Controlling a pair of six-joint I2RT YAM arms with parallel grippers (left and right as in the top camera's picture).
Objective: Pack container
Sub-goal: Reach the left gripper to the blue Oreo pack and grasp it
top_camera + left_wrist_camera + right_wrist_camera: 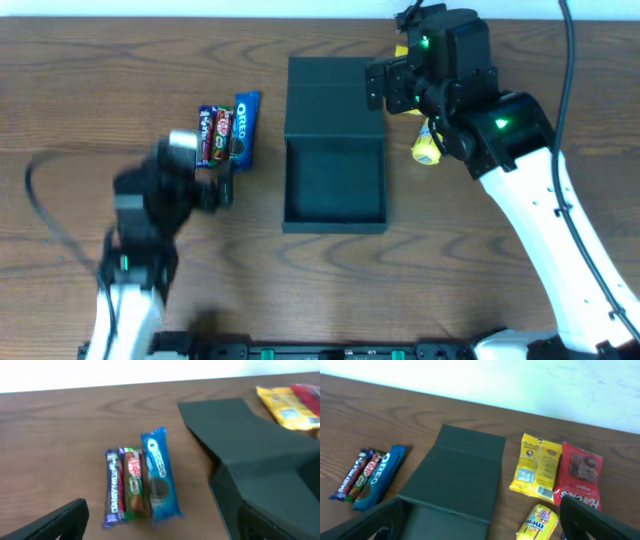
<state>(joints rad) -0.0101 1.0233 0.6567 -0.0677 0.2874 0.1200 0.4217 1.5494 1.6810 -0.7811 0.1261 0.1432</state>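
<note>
The dark teal-green container (335, 185) stands open mid-table, its flap lid (335, 95) laid back toward the far edge. It also shows in the left wrist view (260, 455) and the right wrist view (457, 472). Its inside looks empty. My left gripper (215, 183) is open and empty, just short of three snack bars: Dairy Milk (114, 487), a green-red bar (134, 482) and Oreo (159, 475). My right gripper (385, 90) is open and empty above the lid's right side, beside a yellow Mentos pack (537, 524).
A yellow packet (536, 466) and a red packet (580, 475) lie right of the lid near the far edge. The snack bars (228, 132) lie left of the container. The wooden table's far edge meets a white wall.
</note>
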